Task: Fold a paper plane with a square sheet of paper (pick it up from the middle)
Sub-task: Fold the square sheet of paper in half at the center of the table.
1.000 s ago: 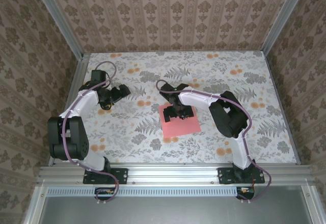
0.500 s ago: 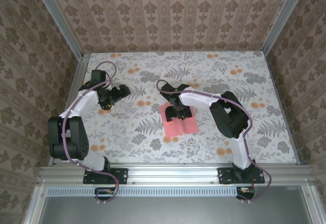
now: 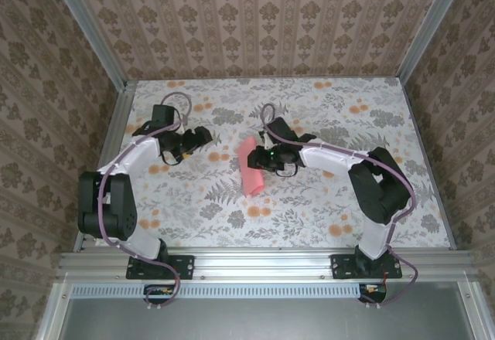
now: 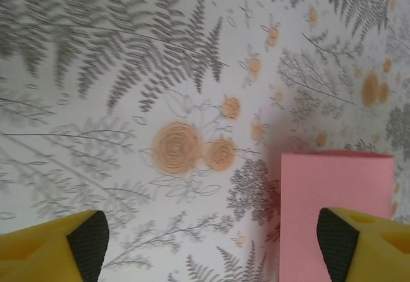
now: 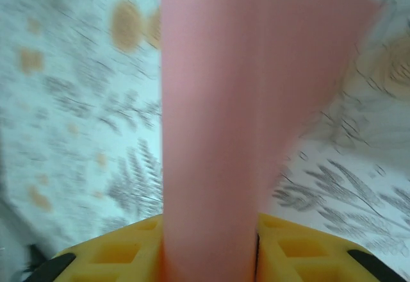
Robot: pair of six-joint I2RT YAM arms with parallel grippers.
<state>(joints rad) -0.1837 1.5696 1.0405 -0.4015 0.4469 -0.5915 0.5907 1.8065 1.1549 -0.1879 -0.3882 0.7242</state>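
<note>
You've got the square sheet of paper [image 3: 250, 170] near the middle of the top view, just L of centre on the flowery table [image 3: 325, 216]. From above it looks like a thin bent strip, not a flat square. Its long way runs up-down in the frame, w/ the top end tipped a bit to the left. It points at the back wall and at the near rail [image 3: 263, 263].

Your right gripper [image 3: 267, 160] sits on the strip's right side, near its top half. In the right wrist view the paper [image 5: 218, 134] comes up from bottom centre to the top edge and gets wider at the upper right. The yellow fingers [image 5: 122, 255] press on it from both sides, so they're pinching the paper.

Your left gripper [image 3: 204, 134] is left of the paper, near but not touching. In the left wrist view its fingers [image 4: 86, 240] are spread wide at the two bottom corners w/ nothing between them. The paper [image 4: 336, 192] is at lower right there, top edge flat and level, and the right finger covers its lower part.

Room: bare table all round the strip. The left rail [image 3: 116, 124], the near rail and the right side are well apart from it.
</note>
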